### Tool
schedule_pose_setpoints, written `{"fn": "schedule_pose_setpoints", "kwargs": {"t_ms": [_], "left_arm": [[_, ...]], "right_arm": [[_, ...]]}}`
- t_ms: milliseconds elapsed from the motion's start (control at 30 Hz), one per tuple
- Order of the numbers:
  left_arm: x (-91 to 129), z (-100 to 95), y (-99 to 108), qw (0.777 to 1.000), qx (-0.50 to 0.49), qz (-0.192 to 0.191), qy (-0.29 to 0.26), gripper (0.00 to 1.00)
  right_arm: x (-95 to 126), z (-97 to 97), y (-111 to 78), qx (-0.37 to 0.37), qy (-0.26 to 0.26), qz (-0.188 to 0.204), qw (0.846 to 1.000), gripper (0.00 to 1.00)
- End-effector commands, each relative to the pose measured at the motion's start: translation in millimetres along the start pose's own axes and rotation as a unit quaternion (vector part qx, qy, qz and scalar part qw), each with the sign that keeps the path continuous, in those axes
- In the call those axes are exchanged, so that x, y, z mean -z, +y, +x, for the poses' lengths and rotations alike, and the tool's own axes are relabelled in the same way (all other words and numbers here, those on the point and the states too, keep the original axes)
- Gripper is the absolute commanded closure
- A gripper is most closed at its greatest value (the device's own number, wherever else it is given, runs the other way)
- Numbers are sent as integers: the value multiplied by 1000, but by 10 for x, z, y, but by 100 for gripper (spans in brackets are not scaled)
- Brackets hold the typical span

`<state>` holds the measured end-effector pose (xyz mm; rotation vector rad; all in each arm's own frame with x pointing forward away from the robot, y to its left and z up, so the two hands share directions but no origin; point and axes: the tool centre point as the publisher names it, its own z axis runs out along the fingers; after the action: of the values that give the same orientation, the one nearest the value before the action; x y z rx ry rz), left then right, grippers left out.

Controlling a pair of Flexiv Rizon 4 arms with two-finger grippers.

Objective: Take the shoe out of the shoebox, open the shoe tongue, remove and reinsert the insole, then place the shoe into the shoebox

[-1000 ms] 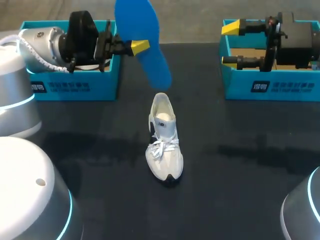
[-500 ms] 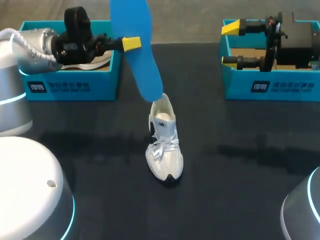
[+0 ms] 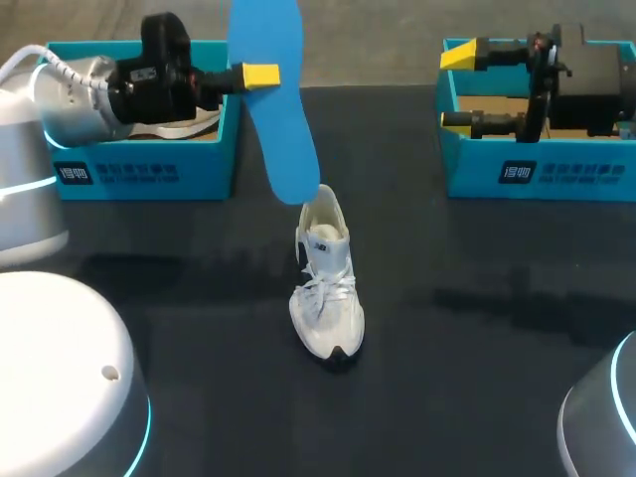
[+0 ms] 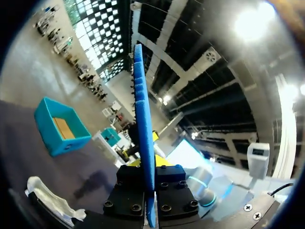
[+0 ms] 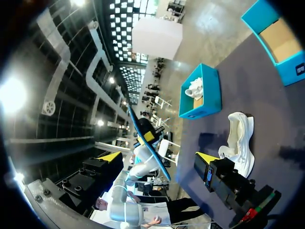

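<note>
A white shoe (image 3: pixel 326 278) lies on the black table, toe toward me; it shows too in the right wrist view (image 5: pixel 238 138). My left gripper (image 3: pixel 260 75) is shut on a blue insole (image 3: pixel 273 99), held roughly flat above the table. The insole's lower end hangs close by the shoe's heel. In the left wrist view the insole (image 4: pixel 143 124) stands straight up between that gripper's (image 4: pixel 151 167) fingers. My right gripper (image 3: pixel 459 87) stands open and empty over the right shoebox (image 3: pixel 537 174); in its own view the right gripper (image 5: pixel 157 158) has nothing between its fingers.
A teal shoebox (image 3: pixel 139 169) with another white shoe inside stands at the back left, under my left arm. The matching right shoebox, seen also in the left wrist view (image 4: pixel 59 126), has a brown bottom. Open black table lies all around the shoe.
My left arm has turned the insole, keeping its lower end close by the shoe's heel. The right arm and the shoe have not moved.
</note>
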<state>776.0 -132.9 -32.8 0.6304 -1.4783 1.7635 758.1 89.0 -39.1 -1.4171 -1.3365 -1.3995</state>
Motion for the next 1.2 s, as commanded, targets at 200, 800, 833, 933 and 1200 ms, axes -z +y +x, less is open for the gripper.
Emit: {"fn": "schedule_pose_setpoints", "kwargs": {"t_ms": [200,800,833,933,1200], "left_arm": [[0,-27,2,956,293,22,21,100],[-186,-171,87,945,322,-57,0,100],[-190,-175,88,945,322,-56,2,100],[-209,-172,89,947,317,-60,-1,100],[-250,-204,93,948,311,-65,-14,100]], "right_arm": [[-19,2,0,-1,-1,-1,1000,0],[-43,183,8,27,-3,7,1000,0],[-51,217,7,32,-6,9,999,0],[-72,370,-1,51,-29,15,998,0],[-161,723,-34,30,-214,29,976,0]]}}
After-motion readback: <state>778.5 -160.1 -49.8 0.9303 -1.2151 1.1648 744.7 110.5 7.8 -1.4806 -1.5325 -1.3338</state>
